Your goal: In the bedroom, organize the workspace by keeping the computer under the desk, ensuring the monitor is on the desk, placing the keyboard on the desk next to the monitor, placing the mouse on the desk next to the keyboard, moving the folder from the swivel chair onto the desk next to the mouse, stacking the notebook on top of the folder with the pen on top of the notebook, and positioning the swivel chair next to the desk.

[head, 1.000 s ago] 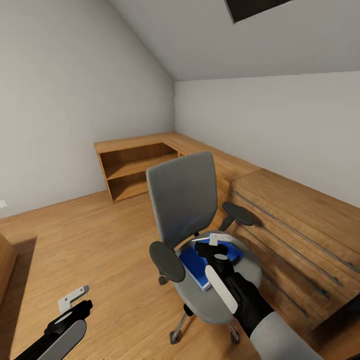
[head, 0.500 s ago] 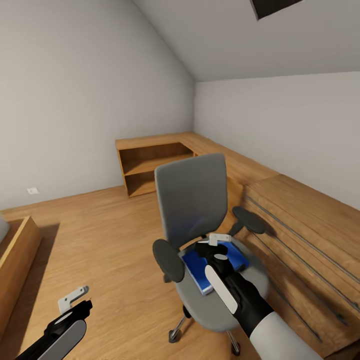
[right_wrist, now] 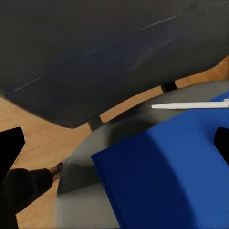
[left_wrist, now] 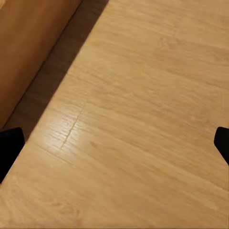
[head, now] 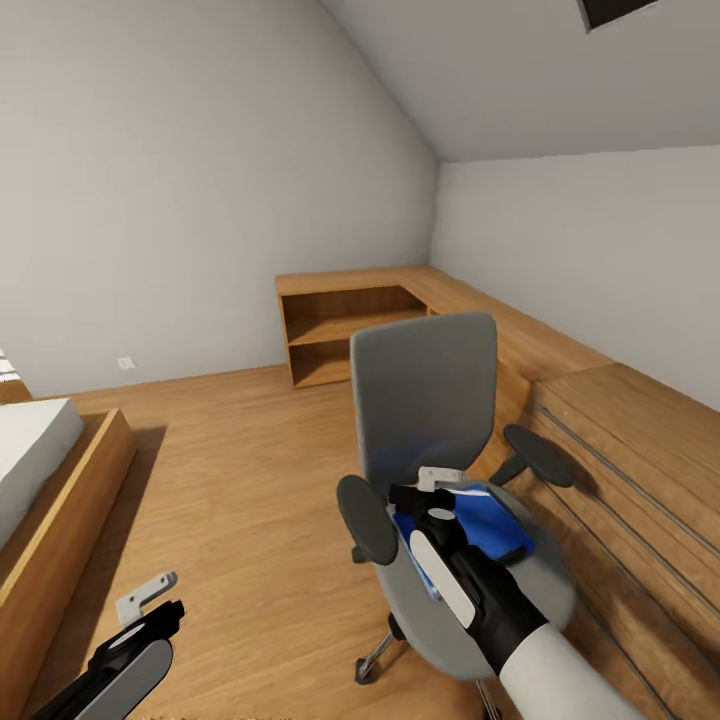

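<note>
Hovering above the seat of the swivel chair (head: 440, 420), the right gripper (head: 437, 487) is poised over the folder (head: 480, 520), which lies flat on the grey cushion between the two black armrests. In the right wrist view the blue cover (right_wrist: 171, 176) is seen between the dark fingertips (right_wrist: 10, 148), which are spread wide at the frame's edges; nothing is held, and whether the cover is touched cannot be told. The folder is judged to be the target of this step, since it has yet to be carried to the desk. The chair is parked just beside a wooden chest (head: 640, 440) with long bar handles, its back turned towards the corner shelving (head: 340, 330). The left gripper (head: 148, 597) is kept low and out of the way over bare wooden floor (left_wrist: 133, 114), its fingertips likewise parted and empty. A bed frame (head: 60, 520) is glimpsed along the room's left side.
</note>
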